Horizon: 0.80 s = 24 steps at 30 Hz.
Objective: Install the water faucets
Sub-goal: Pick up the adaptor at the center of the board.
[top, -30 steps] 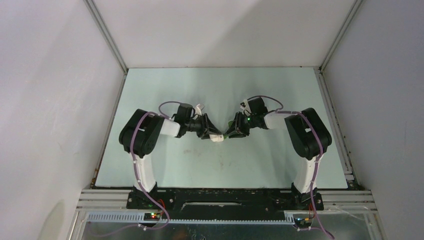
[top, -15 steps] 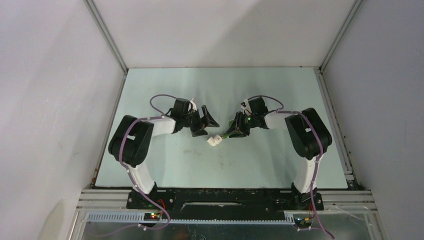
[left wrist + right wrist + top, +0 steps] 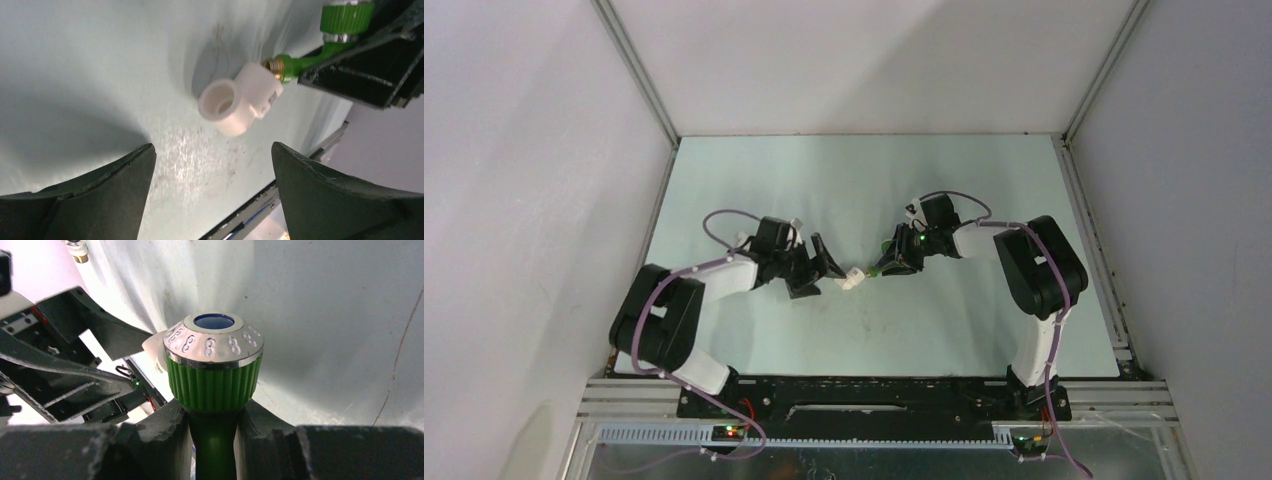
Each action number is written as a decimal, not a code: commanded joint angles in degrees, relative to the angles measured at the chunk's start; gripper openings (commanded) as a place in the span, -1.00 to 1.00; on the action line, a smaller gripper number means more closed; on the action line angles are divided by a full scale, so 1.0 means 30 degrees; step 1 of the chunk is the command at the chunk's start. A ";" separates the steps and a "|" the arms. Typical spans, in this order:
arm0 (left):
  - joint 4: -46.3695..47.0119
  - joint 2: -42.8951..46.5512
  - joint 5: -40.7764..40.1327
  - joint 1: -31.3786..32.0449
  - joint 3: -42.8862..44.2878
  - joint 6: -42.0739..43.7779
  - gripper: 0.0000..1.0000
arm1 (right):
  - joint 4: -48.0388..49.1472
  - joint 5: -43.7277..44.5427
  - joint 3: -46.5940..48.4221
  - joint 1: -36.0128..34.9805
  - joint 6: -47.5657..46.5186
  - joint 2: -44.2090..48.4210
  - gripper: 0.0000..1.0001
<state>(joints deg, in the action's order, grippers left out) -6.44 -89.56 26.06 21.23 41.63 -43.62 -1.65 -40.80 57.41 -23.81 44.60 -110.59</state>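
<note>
Seen from above, the green faucet [image 3: 876, 270] is near the middle of the table [image 3: 754, 180], pinched in the right claw [image 3: 886, 265], which reaches in from the right. A white pipe fitting [image 3: 852, 280] sits on the faucet's left end. The left claw [image 3: 819, 268] is just left of the fitting, spread wide and apart from it. At this size the joint between the two parts cannot be made out.

The left wrist view shows that joint. The faucet's brass thread [image 3: 274, 65] enters the side of the fitting, whose round open socket faces the camera. The fitting lies beyond the two spread fingers [image 3: 100, 200] and touches neither.

The right wrist view shows the grip up close. Two dark fingers [image 3: 160, 435] press on the green stem just under the ribbed knob [image 3: 214, 365], which has a silver cap with a blue centre. Here the fitting is only a white sliver behind the knob.
</note>
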 commanded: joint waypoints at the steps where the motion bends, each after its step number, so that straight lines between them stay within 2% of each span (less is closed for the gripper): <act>1: 0.3993 0.1944 0.0541 0.0415 -0.2600 -0.3908 0.88 | 0.0197 -0.0104 0.0134 -0.0178 -0.0285 0.0065 -1.00; 7: 0.9553 0.1467 0.0202 0.1096 -0.4661 -0.8269 0.76 | 0.1670 0.0056 0.0142 -0.0295 -0.0235 -0.0062 -1.00; 12: 1.1622 0.0034 -0.0705 0.1184 -0.5193 -0.8999 0.72 | 0.2919 -0.0650 0.0142 -0.0388 -0.0381 -0.0462 -1.00; 18: 1.3842 -0.1828 -0.1065 0.1184 -0.5175 -0.8712 0.70 | 0.2616 -0.1148 0.0141 -0.0482 -0.0528 -0.0585 -1.00; 24: 1.9729 -0.4211 -0.0262 0.1184 -0.5573 -1.0388 0.45 | 0.2250 -0.1342 0.0142 -0.0682 -0.0619 -0.0412 -1.00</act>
<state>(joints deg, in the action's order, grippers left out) 40.53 -98.13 26.09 24.49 26.57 -71.70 4.01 -42.68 57.41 -25.04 43.90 -112.31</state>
